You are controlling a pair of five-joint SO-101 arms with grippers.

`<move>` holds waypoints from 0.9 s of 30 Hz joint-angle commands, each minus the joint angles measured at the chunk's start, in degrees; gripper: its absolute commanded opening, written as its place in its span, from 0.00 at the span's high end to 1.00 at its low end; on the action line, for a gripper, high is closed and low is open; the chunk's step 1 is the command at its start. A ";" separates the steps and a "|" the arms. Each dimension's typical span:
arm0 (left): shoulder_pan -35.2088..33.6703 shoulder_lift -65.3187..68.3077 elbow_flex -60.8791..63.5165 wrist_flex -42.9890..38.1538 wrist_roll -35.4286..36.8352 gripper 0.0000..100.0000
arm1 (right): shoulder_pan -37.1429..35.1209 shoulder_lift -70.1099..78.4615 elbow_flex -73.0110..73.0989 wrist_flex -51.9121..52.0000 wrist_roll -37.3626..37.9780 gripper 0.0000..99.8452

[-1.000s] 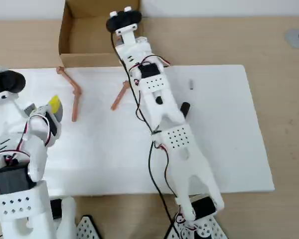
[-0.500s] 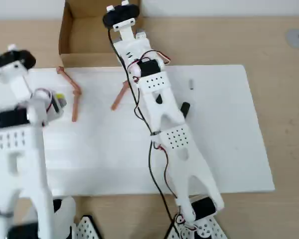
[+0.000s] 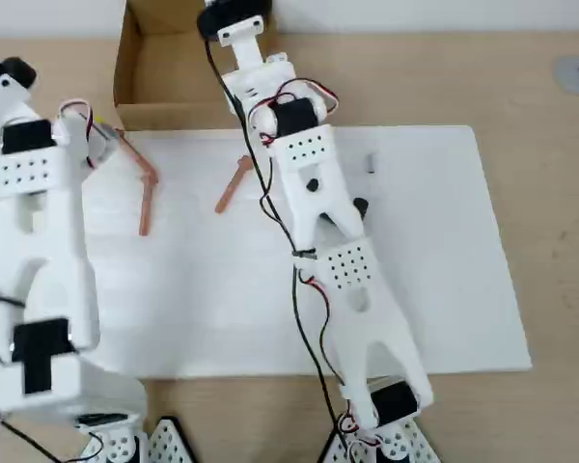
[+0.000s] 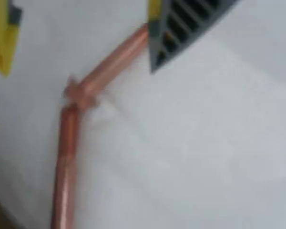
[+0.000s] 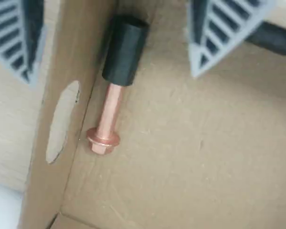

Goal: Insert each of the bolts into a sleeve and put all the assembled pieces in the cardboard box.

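Hanging above the cardboard box (image 3: 125, 87), the right hand (image 5: 110, 72) is seen released, spread wide with nothing in its grasp. Beneath it an assembled piece (image 5: 108, 114) lies on the box floor, pressed along the side wall, with its black sleeve on the shank and its flanged head bare. Another dark sleeve (image 5: 275, 38) is glimpsed farther in; whether a bolt is seated in it cannot be told.

The left hand (image 4: 78, 70) is held low over the white board (image 3: 434, 289) on the bench (image 3: 550, 193), likewise released, and two bare bolts are found directly under it. They meet at an angle: the slanting bolt (image 4: 112, 62) runs from that corner beneath one side of the hand, while the second bolt (image 4: 66, 157) points away from it. The next pick is judged to turn on this. The slanting bolt's long axis lies obliquely across the gap, so the hand would need to be squared to the shank before closing. A third bolt (image 3: 233, 184) and a loose sleeve (image 3: 360, 206) lie nearer the right arm.
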 commanded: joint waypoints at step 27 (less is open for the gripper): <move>3.60 54.29 -66.81 18.81 2.37 0.80 | -0.31 -6.81 -2.86 3.25 0.18 0.75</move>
